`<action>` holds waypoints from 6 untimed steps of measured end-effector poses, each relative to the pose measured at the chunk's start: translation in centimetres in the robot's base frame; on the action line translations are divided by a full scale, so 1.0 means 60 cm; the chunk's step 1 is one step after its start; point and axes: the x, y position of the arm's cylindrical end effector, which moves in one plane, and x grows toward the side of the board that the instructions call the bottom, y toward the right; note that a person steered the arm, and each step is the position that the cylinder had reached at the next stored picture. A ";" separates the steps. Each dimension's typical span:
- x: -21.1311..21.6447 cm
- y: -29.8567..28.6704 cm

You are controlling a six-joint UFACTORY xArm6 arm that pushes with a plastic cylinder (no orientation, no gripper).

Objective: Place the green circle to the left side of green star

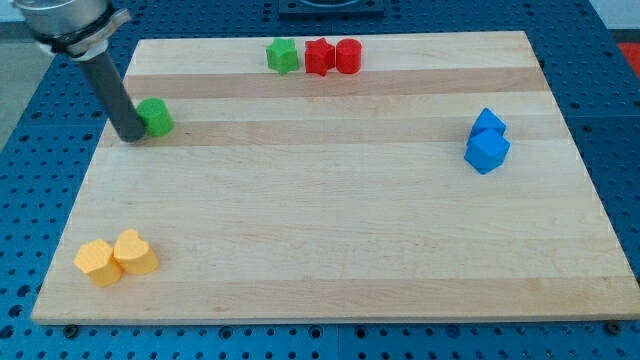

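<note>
Two yellow blocks [116,258] sit touching at the board's [330,250] lower left. Up the left side, my tip [131,136] presses against the green circle's [155,117] left flank, grasping nothing. Well apart, the green star [283,55] sits at the top edge beside two red blocks [333,56]; two blue blocks [487,141] huddle at right.

A: Any text, labels, nos. or signs legible?
B: None. Checked wooden board [330,200], blue pegboard table [620,120] w/ its holes, all blocks — no print, no brand, no markings.
A: Rod or arm housing?
B: Rod [112,95] plain dark; grey housing at view's top left blank too. Dark object at view's top edge — too cropped to tell.
</note>
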 end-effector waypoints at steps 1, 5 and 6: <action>-0.046 0.015; -0.062 0.065; -0.020 0.066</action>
